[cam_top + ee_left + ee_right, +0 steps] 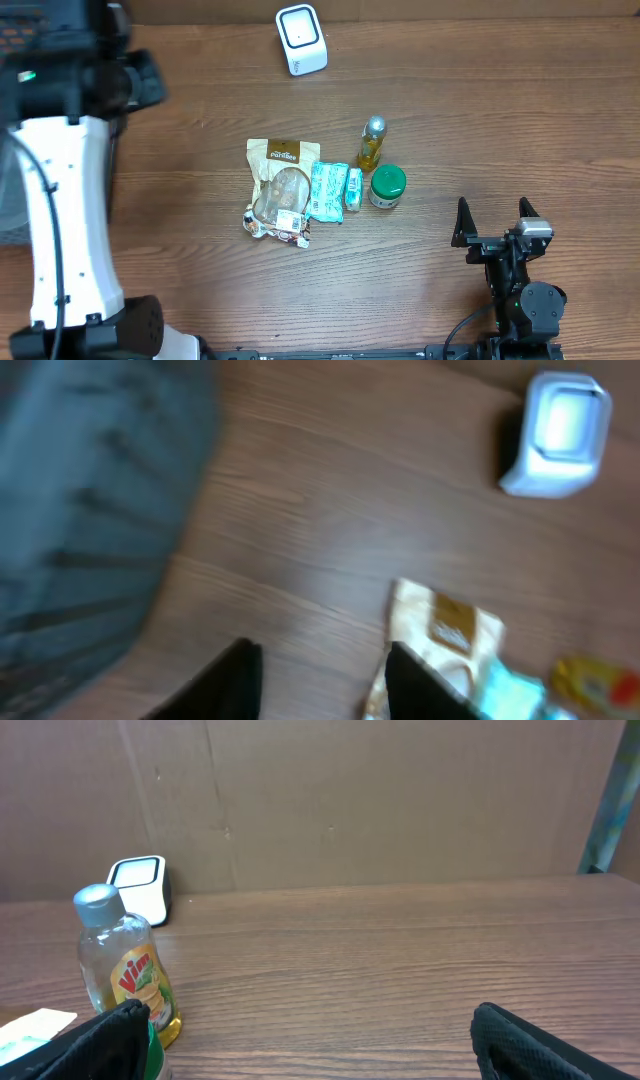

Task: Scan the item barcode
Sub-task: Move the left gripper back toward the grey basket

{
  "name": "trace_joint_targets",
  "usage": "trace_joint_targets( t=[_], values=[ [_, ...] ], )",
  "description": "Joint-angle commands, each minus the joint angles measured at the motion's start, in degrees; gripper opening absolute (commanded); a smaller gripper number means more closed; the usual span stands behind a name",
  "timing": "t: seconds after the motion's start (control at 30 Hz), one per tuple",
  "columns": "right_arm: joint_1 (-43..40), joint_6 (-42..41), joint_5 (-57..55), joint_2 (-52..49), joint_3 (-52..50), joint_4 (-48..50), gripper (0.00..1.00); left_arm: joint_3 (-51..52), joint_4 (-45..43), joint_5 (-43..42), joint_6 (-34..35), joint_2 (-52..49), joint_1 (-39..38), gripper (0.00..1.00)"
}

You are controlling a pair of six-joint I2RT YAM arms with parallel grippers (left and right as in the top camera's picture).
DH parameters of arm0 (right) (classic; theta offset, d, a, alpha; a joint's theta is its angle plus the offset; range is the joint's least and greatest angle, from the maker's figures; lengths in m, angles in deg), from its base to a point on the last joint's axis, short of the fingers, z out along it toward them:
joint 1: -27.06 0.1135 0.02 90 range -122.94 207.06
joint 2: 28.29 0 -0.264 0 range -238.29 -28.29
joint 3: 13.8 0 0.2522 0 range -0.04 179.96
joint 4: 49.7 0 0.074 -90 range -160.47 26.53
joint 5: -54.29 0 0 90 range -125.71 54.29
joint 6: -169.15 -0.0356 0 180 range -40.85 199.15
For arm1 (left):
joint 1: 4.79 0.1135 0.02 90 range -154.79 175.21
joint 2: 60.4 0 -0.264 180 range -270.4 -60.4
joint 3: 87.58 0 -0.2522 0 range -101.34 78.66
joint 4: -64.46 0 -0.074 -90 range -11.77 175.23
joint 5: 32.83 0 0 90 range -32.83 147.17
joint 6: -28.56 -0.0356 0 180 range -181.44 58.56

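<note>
Left wrist view shows the left jaws parted over bare bench [320,560], gripping nothing, their fingers [415,680] framing wood beside the pouch [450,635]. The right jaws stand spread wide and empty, low near the bench's front edge, well apart from the goods. Pouch, packets [328,190], bottle [371,143] and jar [387,186] huddle mid-bench, seemingly within either arm's reach; none is lifted yet. Beyond them the scanner [301,38] sits by the far edge, so the chosen item probably must be carried there, barcode facing its window.

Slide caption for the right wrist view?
Open right fingers frame the table; Vim bottle at left, white scanner beyond it.
</note>
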Motion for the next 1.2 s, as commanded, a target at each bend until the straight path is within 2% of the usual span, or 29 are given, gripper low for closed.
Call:
trace_joint_targets(
  t=[0.0, 0.13, 0.17, 0.2, 1.17],
  values=[
    [-0.2, -0.2, -0.6, 0.5, -0.6, 0.3, 1.0, -0.4, 0.1, 3.4, -0.6, -0.7, 4.8, 0.5],
    [-0.2, -0.2, -0.6, 0.5, -0.6, 0.3, 1.0, -0.4, 0.2, 0.2, -0.6, -1.0, 8.2, 0.54],
    [-0.2, -0.2, -0.6, 0.5, -0.6, 0.3, 1.0, -0.4, 0.3, 0.2, -0.6, -1.1, 8.5, 0.66],
    [-0.2, -0.2, -0.6, 0.5, -0.6, 0.3, 1.0, -0.4, 0.5, 0.2, -0.6, -1.1, 8.7, 1.0],
    [-0.2, -0.2, -0.6, 0.5, -0.6, 0.3, 1.0, -0.4, 0.8, 0.3, -0.6, -1.1, 8.7, 1.0]
  ],
)
